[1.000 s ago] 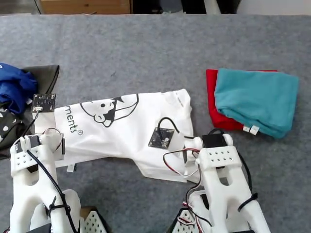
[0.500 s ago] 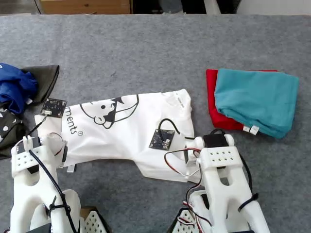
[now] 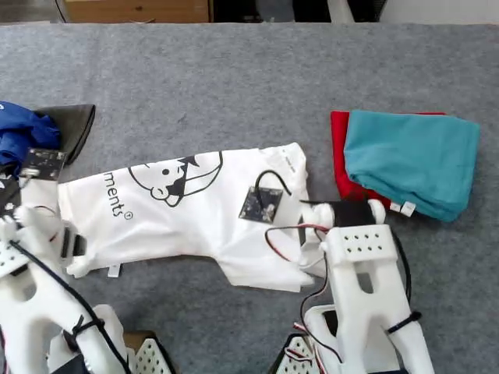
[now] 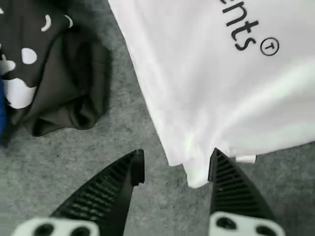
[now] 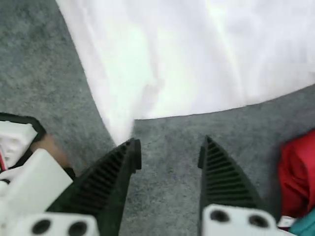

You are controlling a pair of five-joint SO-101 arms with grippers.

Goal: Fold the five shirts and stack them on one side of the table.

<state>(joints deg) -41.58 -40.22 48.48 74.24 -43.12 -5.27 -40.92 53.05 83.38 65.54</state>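
CHANGE: left pincer (image 4: 177, 160) slid toward the frame's left edge, right pincer (image 5: 170, 146) edged right | NOW: both apart, left straddling the white shirt (image 3: 195, 210) corner, right beside its hem | SHIRT: flat mid-frame on desk (image 3: 234, 78) | MEANS: fold grab probably imminent

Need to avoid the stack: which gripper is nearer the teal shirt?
Right. Right gripper hangs near the teal shirt; left gripper is at the white shirt's far end.

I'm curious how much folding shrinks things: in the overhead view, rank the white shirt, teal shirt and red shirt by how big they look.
1. white shirt, spread out.
2. teal shirt, folded.
3. red shirt, mostly hidden under the teal one.
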